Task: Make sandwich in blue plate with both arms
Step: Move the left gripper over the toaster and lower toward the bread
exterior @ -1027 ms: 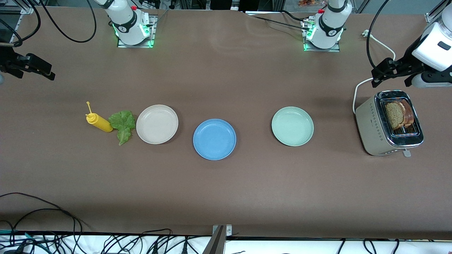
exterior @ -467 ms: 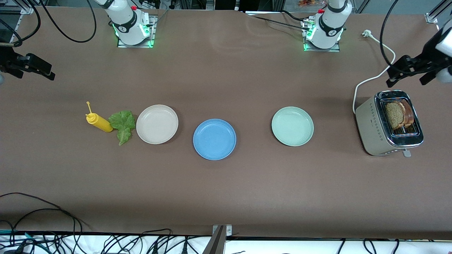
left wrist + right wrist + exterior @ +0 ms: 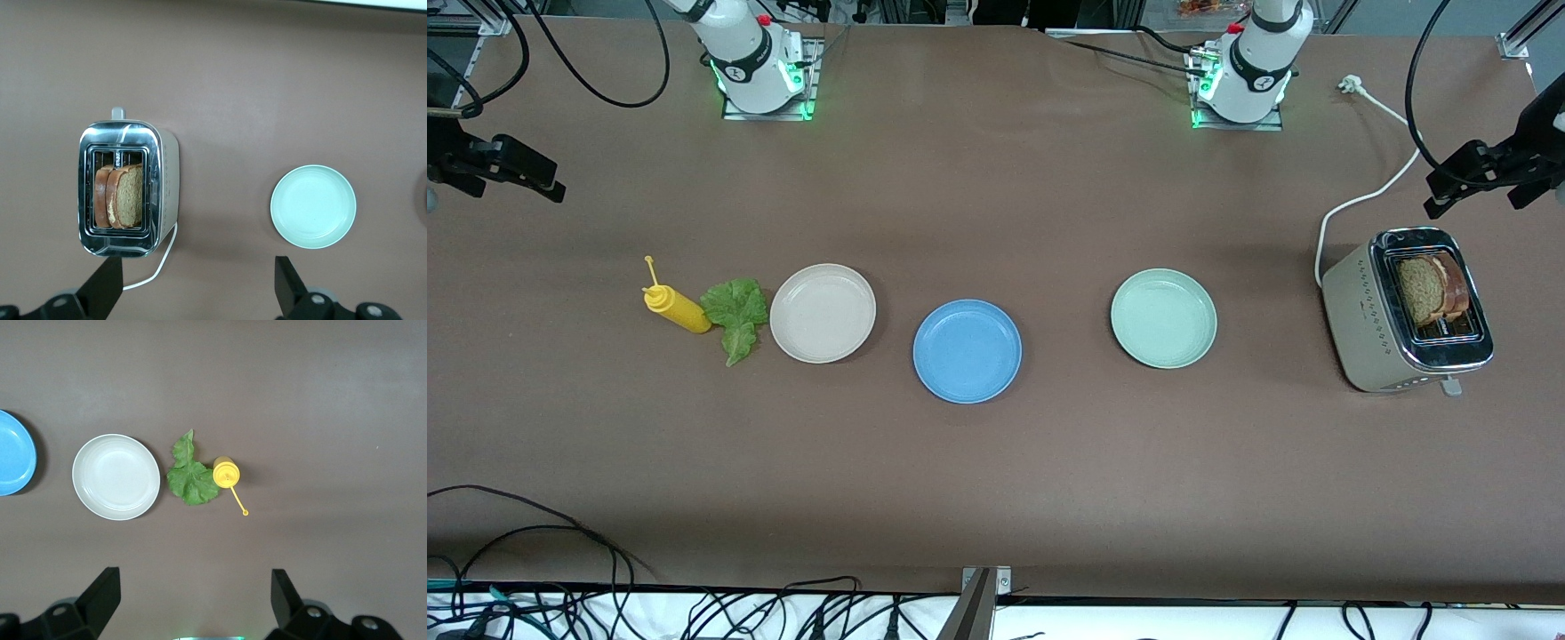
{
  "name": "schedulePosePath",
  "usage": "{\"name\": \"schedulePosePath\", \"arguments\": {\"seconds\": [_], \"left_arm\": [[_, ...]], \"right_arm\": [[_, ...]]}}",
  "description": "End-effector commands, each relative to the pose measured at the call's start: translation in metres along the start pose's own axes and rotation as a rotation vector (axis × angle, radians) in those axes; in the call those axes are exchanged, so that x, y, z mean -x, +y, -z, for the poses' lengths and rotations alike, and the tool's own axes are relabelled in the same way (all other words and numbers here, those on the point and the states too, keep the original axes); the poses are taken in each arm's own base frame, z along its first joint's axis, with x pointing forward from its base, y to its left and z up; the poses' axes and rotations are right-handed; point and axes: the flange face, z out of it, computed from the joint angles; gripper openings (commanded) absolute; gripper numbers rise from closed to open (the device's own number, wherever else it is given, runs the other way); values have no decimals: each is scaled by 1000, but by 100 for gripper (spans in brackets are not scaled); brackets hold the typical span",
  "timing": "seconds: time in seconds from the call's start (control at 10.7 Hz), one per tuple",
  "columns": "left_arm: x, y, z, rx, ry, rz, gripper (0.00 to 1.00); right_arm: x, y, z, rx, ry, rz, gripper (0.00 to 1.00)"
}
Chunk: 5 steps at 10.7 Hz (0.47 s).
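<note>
The blue plate [image 3: 967, 350] sits bare at the middle of the table [image 3: 996, 498], apparently the meeting spot both arms can reach. It is round, shallow and matte, with a raised rim. The fillings lie apart: 2 bread slices [image 3: 1430, 287] stand upright in the toaster [image 3: 1403, 308] at the left arm's end, the lettuce leaf [image 3: 735, 311] touches a yellow bottle [image 3: 677, 307] at the right arm's end. The left gripper [image 3: 1485, 173] hovers near the toaster, jaws wide and empty; the right gripper [image 3: 503, 169] waits, open, over its own table edge.
</note>
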Motion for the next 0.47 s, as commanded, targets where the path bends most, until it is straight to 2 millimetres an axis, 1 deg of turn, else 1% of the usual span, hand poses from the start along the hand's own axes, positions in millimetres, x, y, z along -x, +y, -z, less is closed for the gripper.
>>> {"name": "schedulePosePath", "arguments": {"seconds": [0.0,0.19,0.37], "left_arm": [[2,-36,-50,-29,-59,31,100],[1,-54,-86,-29,-66,63,100],[-1,-62,-111,-29,-73,75,100]], "right_arm": [[1,0,7,-15,4,3,100],[1,0,6,-15,4,3,100],[-1,4,6,-7,9,-4,100]]}}
